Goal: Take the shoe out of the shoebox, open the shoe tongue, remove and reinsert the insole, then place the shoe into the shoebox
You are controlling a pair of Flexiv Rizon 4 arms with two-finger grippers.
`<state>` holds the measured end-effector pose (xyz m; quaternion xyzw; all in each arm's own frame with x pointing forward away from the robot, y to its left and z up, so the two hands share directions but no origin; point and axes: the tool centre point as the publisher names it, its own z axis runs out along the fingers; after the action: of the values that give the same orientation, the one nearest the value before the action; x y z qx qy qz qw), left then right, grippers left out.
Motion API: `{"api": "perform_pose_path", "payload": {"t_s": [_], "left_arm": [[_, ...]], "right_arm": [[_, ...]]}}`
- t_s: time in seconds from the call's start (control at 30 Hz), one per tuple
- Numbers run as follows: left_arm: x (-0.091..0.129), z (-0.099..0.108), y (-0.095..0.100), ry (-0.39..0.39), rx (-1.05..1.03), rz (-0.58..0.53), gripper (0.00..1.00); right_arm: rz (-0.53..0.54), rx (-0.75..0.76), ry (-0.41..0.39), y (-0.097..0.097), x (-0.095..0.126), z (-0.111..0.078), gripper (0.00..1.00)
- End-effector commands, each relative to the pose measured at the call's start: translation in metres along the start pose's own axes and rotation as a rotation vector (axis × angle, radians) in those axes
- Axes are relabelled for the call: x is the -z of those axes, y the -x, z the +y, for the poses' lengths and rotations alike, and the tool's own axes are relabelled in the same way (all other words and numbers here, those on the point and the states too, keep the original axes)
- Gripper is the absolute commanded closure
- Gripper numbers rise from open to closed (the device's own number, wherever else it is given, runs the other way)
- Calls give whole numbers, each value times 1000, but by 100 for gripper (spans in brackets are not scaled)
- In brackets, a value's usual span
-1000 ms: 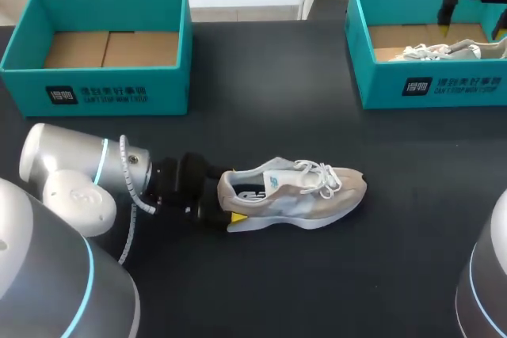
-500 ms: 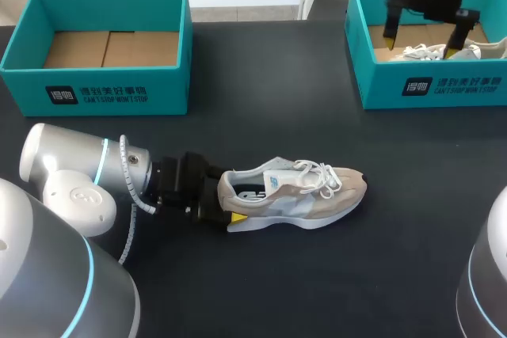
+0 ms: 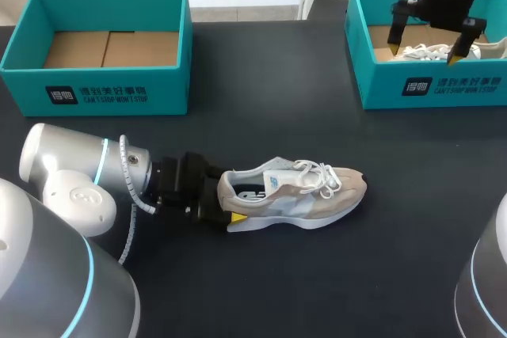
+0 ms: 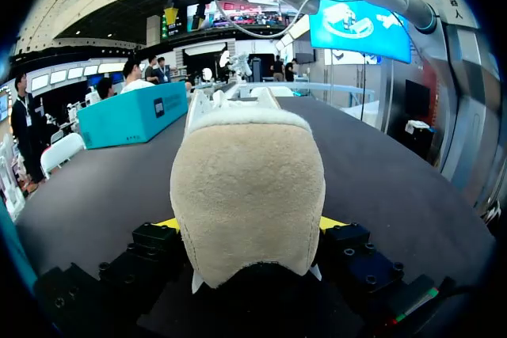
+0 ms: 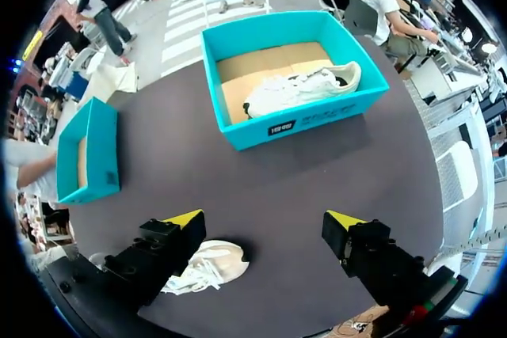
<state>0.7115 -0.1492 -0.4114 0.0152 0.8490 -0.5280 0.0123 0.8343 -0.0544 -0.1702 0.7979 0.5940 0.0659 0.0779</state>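
Note:
A beige sneaker [image 3: 297, 191] stands on its sole mid-table, toe to the right. My left gripper [image 3: 225, 199] is shut on its heel. In the left wrist view the suede heel [image 4: 247, 180] fills the gap between the yellow tips of that gripper [image 4: 247, 224]. My right gripper [image 3: 428, 41] hangs high over the right shoebox [image 3: 432, 85], open and holding nothing. From the right wrist view this gripper [image 5: 265, 223] looks down on that box [image 5: 305, 120], which holds a white shoe [image 5: 297, 85]. The beige sneaker [image 5: 212, 263] shows partly behind one finger.
An open teal shoebox [image 3: 103, 89] with a bare cardboard floor stands at the back left; it also shows in the right wrist view [image 5: 99, 152]. The white shoe [image 3: 436, 51] lies in the right box. The dark tabletop [image 3: 285, 100] runs between the boxes.
My right arm has come in from the far right corner and now hovers over the right box, fingers spread. The left arm and the sneaker have not moved.

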Motion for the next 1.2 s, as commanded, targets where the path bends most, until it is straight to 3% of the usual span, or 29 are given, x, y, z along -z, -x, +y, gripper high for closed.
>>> {"api": "perform_pose_path", "payload": {"t_s": [0.03,0.33,0.53,0.67,1.2], "left_arm": [[-8,8,6,2,-1,0,100],[-8,8,6,2,-1,0,100],[-8,8,6,2,-1,0,100],[-8,8,6,2,-1,0,100],[-8,8,6,2,-1,0,100]], "right_arm": [[-38,43,-11,-24,-3,-23,0],[-49,92,-29,-74,-20,-73,0],[-111,159,-44,-112,-31,-110,0],[-139,143,-83,-136,-48,-140,0],[-139,143,-83,-136,-48,-140,0]]}}
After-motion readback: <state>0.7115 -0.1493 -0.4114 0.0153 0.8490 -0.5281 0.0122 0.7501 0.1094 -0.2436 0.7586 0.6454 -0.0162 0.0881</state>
